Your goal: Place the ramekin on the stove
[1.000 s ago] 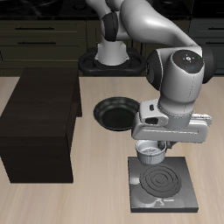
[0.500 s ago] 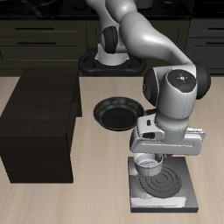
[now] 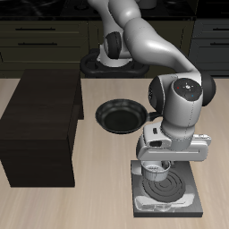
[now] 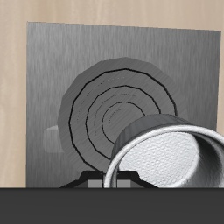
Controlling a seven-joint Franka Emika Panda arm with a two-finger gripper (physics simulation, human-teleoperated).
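Note:
The ramekin (image 3: 153,169), a small light grey cup with a white inside, hangs in my gripper (image 3: 154,164) just above the stove (image 3: 175,199). The stove is a flat grey square plate with dark coil rings, near the table's front edge. The ramekin is over the rings, toward the stove's back edge. In the wrist view the ramekin (image 4: 166,156) fills the near field, its rim over the stove's coil rings (image 4: 109,105). The gripper is shut on the ramekin. The fingertips are mostly hidden by the hand and the cup.
A black long-handled frying pan (image 3: 119,115) lies farther back on the table. A large dark wooden box (image 3: 40,125) stands beside it, well apart from the stove. Dark cabinets run along the back behind the robot's base (image 3: 114,61).
The arm has moved toward the table's front edge and lower, carrying the ramekin from beyond the stove's back edge to just above the coil rings.

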